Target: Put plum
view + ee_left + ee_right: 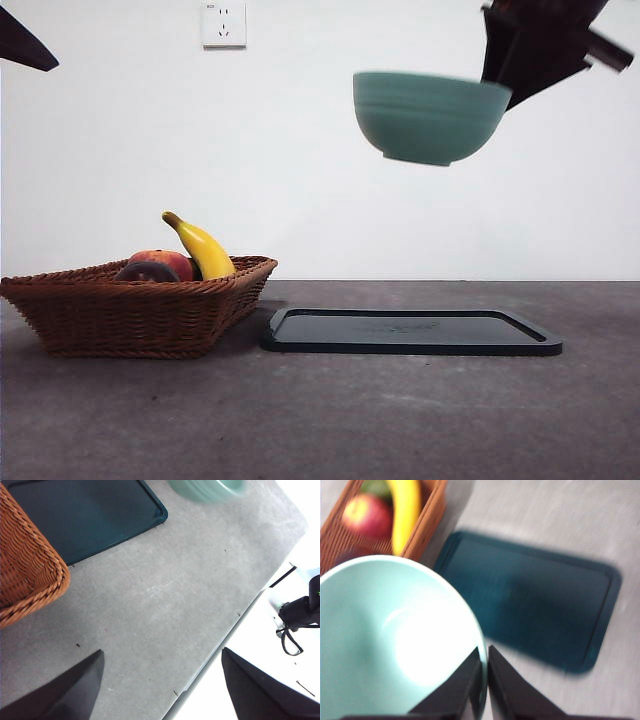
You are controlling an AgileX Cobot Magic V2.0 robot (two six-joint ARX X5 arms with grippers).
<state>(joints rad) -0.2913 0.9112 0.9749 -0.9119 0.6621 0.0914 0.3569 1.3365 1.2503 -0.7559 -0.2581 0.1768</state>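
Plum point(148, 271) shows from front and right wrist; right claw point(484, 666) pinches bowl point(390, 645), left claw point(160, 690) spread.

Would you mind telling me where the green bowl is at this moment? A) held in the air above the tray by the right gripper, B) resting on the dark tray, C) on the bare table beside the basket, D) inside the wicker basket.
A: the bowl hangs clear above the tray, its rim pinched by the right gripper, whose jaws close on the wall in the right wrist view.
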